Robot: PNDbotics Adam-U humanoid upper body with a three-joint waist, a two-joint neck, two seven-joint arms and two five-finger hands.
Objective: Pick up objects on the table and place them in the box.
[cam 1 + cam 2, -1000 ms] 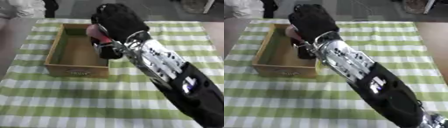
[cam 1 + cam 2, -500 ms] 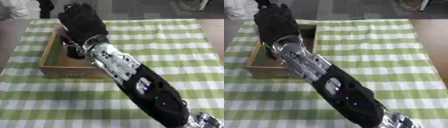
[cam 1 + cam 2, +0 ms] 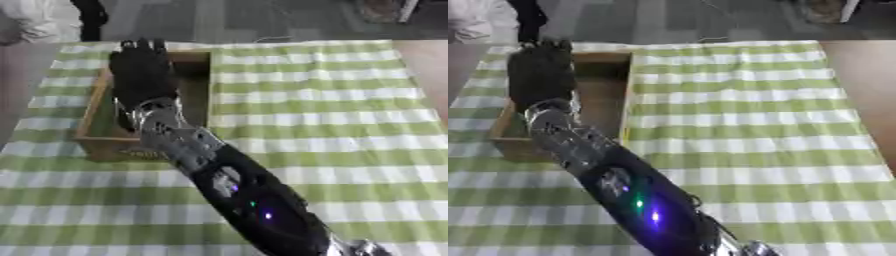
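Your right hand (image 3: 140, 70) hangs over the wooden box (image 3: 194, 95), fingers curled, with whatever might be under the palm hidden from view. Your arm crosses the box's near wall on the checked cloth (image 3: 332, 125).

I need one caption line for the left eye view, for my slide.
Right hand, fingers curled, extended over the wooden box on the green checked tablecloth.

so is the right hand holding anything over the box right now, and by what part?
Cannot tell. The right hand is over the box, seen from its back; whatever might be under the palm is hidden.
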